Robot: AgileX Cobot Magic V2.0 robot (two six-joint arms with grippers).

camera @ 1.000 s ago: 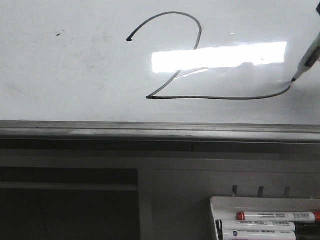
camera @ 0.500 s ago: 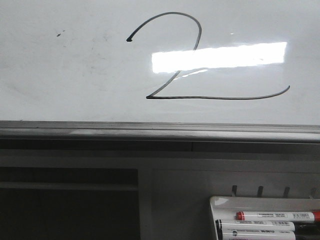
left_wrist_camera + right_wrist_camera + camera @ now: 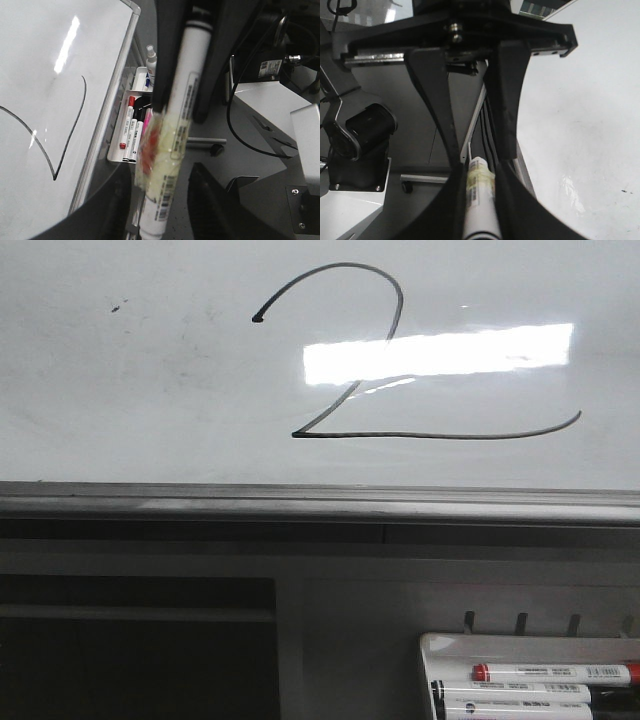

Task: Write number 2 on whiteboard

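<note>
Nearest in the front view, a small white marker tray [image 3: 530, 645] is sitting at the lower right, holding a red-capped marker [image 3: 555, 673] and other pens below it. Beyond the tray, a grey metal edge rail [image 3: 320, 502] is running left to right across the whole scene. Farther still, the whiteboard [image 3: 120, 410] is filling the upper half, with a bright rectangle of glare on it. The number 2 [image 3: 400, 430] is standing complete in thin black line — curved top, diagonal, long flat base stroke ending at the right.

No arm is showing in the front view. The wrist views are supplying what it lacks. The left gripper [image 3: 180, 107] is standing open around the end of a white marker [image 3: 175, 135], the pen's long axis running along the fingers, with the board and part of the digit lying off to one side of it, apart from the pen. The right gripper [image 3: 475, 165] is pinching the same white pen [image 3: 480, 200] between narrow jaws, the board lying beside it too.

Which arm is nearer the digit cannot be told. Judging by the finished figure, the writing looks done — any coming move is likely a retreat away from the board.
</note>
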